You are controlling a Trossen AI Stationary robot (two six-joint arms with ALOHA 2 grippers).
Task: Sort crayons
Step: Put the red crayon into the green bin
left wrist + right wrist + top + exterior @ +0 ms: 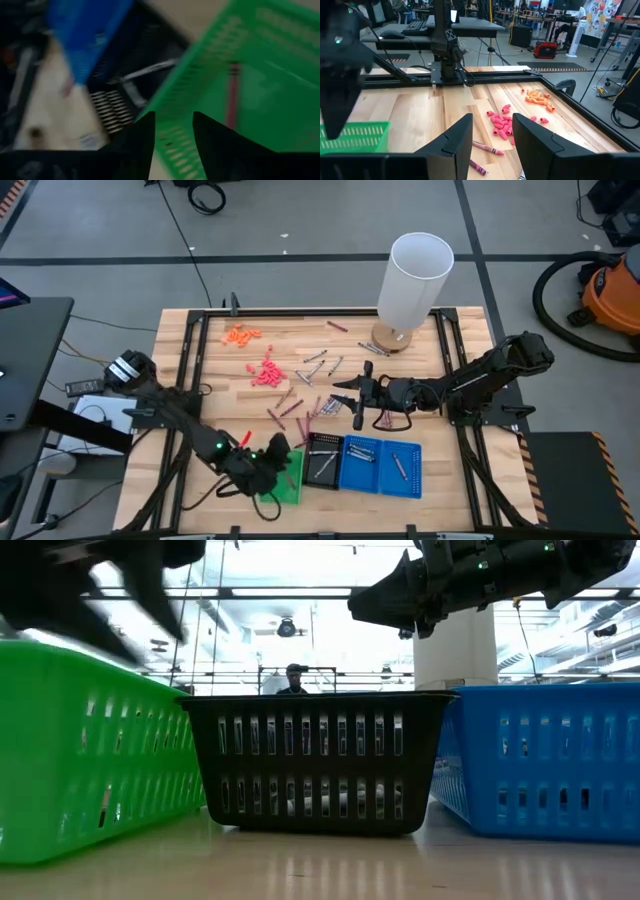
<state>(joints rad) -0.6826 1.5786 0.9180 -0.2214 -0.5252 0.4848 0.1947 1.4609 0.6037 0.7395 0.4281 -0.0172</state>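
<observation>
Several maroon and grey crayons (300, 405) lie loose on the wooden table's middle. My left gripper (275, 465) hangs open over the green tray (260, 75), where one red crayon (232, 95) lies on the floor. Nothing is between its fingers. The black tray (323, 457) holds silvery crayons (150, 70). The two blue trays (380, 466) hold a few crayons. My right gripper (492, 135) waits open and level above the loose crayons (487, 148), right of the pile, touching nothing.
A tall white cylinder (415, 280) stands at the table's far side. Tiny orange bits (242, 335) and pink-red bits (265, 375) lie far left of the crayons. The trays stand in a row at the near edge (315, 760). A person shows in the room beyond.
</observation>
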